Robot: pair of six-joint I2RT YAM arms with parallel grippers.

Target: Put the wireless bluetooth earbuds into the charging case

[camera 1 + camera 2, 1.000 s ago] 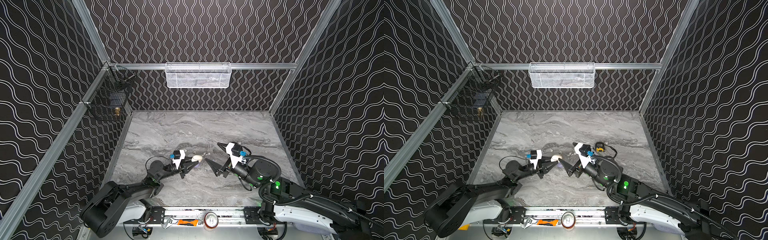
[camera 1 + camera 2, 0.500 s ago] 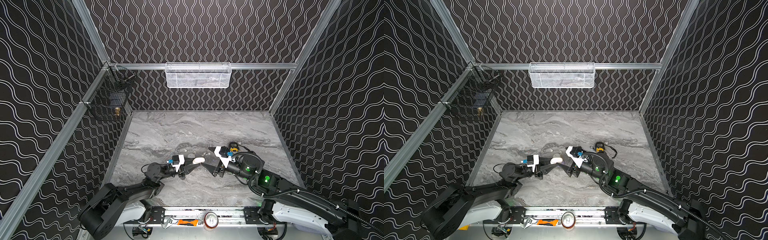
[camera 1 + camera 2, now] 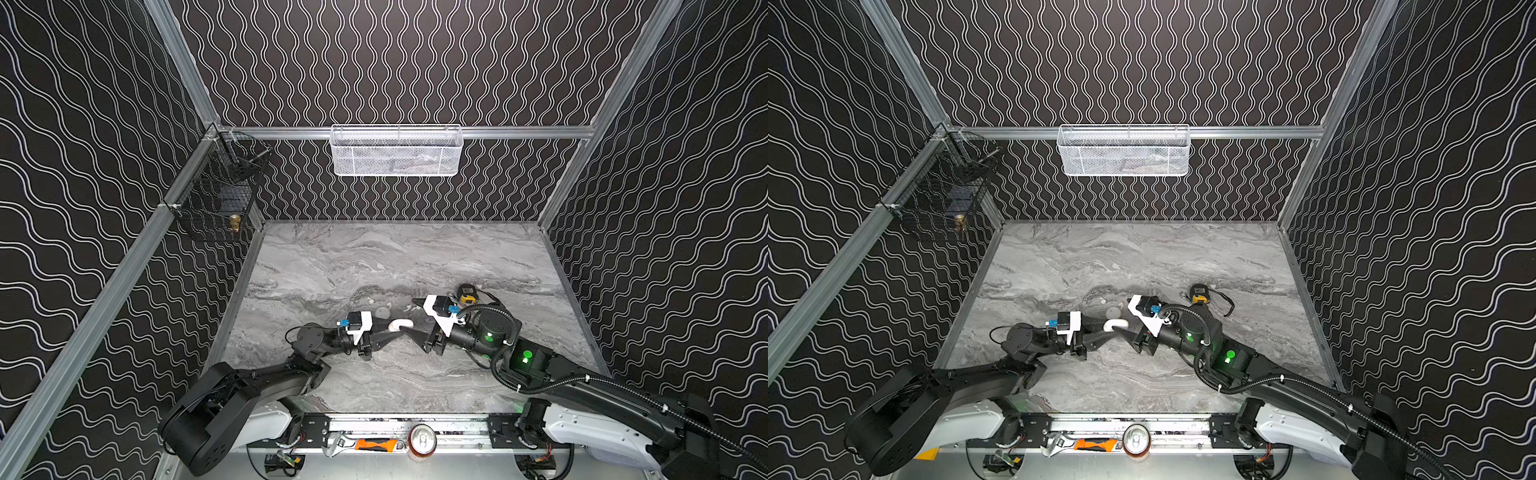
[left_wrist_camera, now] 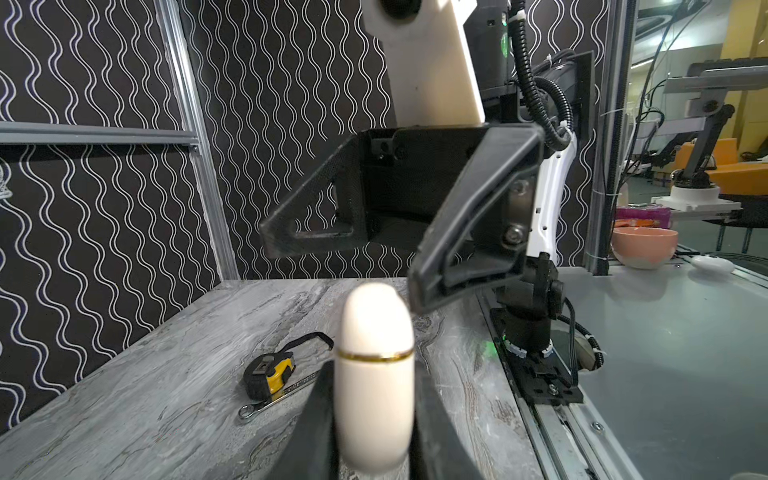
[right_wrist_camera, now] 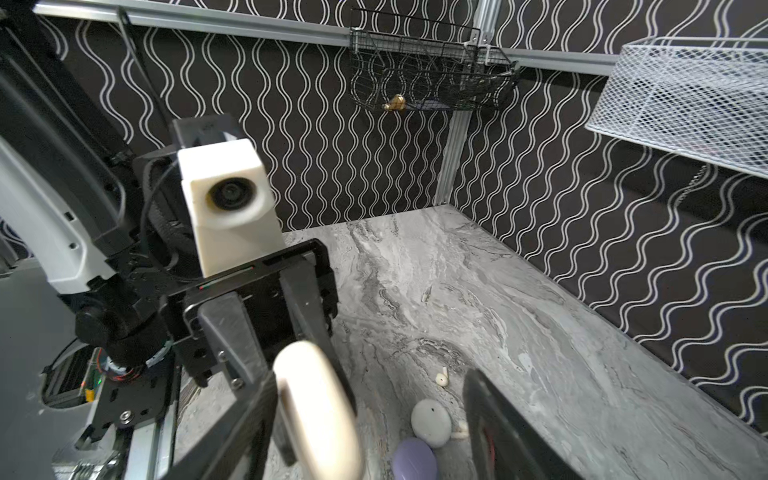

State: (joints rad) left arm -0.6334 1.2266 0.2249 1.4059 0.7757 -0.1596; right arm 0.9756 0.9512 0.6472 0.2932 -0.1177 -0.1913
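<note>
Left tool (image 3: 391,332) grips the shut cream charging case (image 4: 374,374). Right tool (image 3: 408,316) has moved in, jaws apart but narrowing around its lid end, probably to open it. White earbud (image 5: 441,378) waits on tabletop (image 3: 374,257) beyond the case.

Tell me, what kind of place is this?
Probably a robot lab's test booth: a left arm and right arm are mounted at a marble-look table, boxed in by wavy-patterned walls, and what looks like another robot stands outside.
</note>
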